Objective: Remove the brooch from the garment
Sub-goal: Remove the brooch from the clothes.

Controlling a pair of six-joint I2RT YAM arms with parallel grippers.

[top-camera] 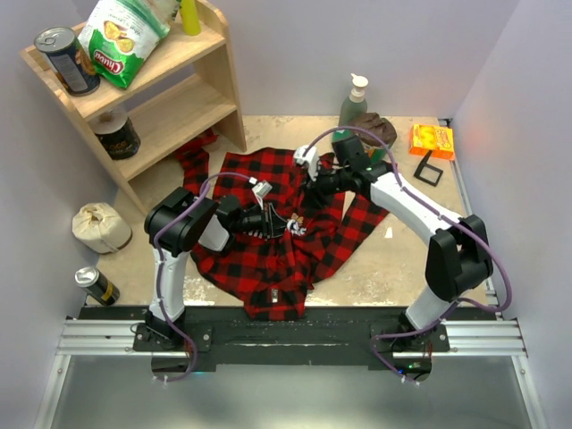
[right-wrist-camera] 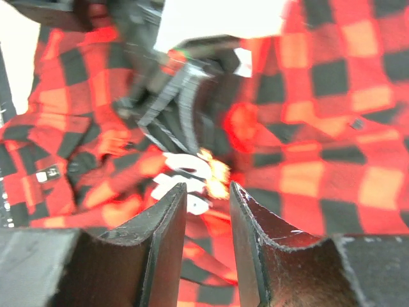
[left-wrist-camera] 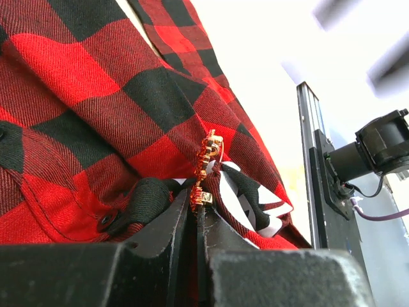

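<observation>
Your left hand (left-wrist-camera: 197, 204) is pinched shut on the red-and-black plaid flannel shirt (left-wrist-camera: 83, 83) just beside the small pale-gold brooch (left-wrist-camera: 208, 160), centre-scene, so ease your parted right hand (right-wrist-camera: 208, 192) onto it and close.

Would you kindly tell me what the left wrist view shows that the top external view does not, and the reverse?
Only the left wrist view: the brooch in close detail, a gold-tan ornament on the garment, with its lower end just beside the shut left end effector. Only the top external view: the wooden shelf, chip bag, soap bottle and orange box. Both: the red-and-black plaid and the black patch with white letters.
</observation>
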